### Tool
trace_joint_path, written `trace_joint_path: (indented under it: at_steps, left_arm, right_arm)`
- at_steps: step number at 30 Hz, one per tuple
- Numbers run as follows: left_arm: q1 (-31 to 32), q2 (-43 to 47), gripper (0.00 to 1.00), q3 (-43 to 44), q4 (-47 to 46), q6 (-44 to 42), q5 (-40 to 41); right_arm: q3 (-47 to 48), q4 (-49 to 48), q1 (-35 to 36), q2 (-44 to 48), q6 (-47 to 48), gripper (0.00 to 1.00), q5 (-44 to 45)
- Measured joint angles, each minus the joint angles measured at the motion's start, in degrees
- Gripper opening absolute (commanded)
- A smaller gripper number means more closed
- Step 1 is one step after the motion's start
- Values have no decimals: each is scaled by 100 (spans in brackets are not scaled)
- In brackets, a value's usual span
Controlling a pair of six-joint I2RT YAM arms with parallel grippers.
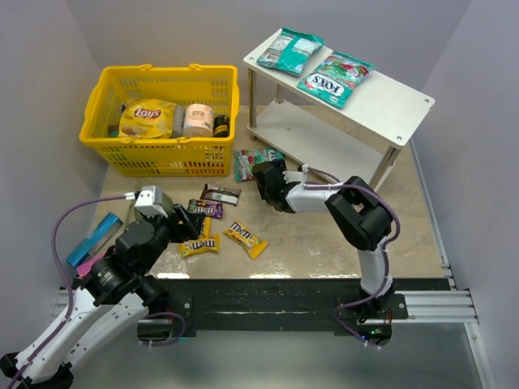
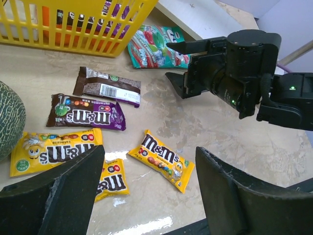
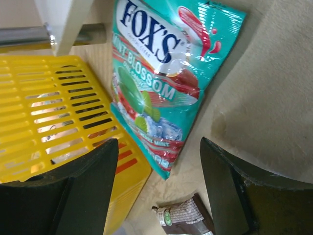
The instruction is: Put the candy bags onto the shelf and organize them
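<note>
Two teal bags [image 1: 335, 78] sit on the one-o'clock shelf [image 1: 397, 101]. A third bag [image 3: 156, 83] (FOX'S) lies before the open, empty right gripper [image 3: 159, 142]. Three yellow packets [image 2: 161, 159], one purple packet [image 2: 85, 112] and one brown packet [image 2: 107, 85] face the open left gripper [image 2: 149, 149].

Bright even light; glare on table [image 1: 312, 261], glossy candy bag [image 3: 161, 83]; soft shadows; sharp.

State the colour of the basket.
Bright yellow; the basket shows best in the top external view.

Yellow basket [image 1: 162, 158] — Lay's bag [image 1: 147, 118] inside; blue packet [image 1: 95, 237] apart.
</note>
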State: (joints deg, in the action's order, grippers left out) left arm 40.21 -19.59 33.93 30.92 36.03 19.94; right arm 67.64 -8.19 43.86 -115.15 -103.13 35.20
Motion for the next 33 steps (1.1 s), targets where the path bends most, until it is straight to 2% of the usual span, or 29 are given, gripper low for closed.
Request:
trace_joint_path:
  at_steps: [7,12,15,16,18,19,21,26,33]
  left_arm:
    - [0,-2,80,0,13,46,68]
    - [0,125,81,0,31,90,177]
    - [0,205,81,0,28,101,238]
    - [0,203,82,0,31,105,254]
    - [0,179,82,0,33,105,269]
    - [0,160,82,0,37,107,275]
    - [0,118,82,0,48,109,282]
    - [0,59,81,0,61,140,286]
    - [0,57,82,0,109,146,289]
  right_arm:
    - [411,85,-35,-448,-146,67,28]
    - [479,2,-98,-573,-254,54,22]
    - [483,-2,-120,-625,-262,40,7]
    - [481,0,-127,-643,-271,29,7]
    - [476,55,-144,-651,-249,17,-11]
    - [466,90,-155,-651,-247,8,-31]
    - [435,83,-179,-651,-238,0,-42]
    - [308,-59,-210,-603,-59,0,-87]
    - [-748,-691,-540,57,973,0,-778]
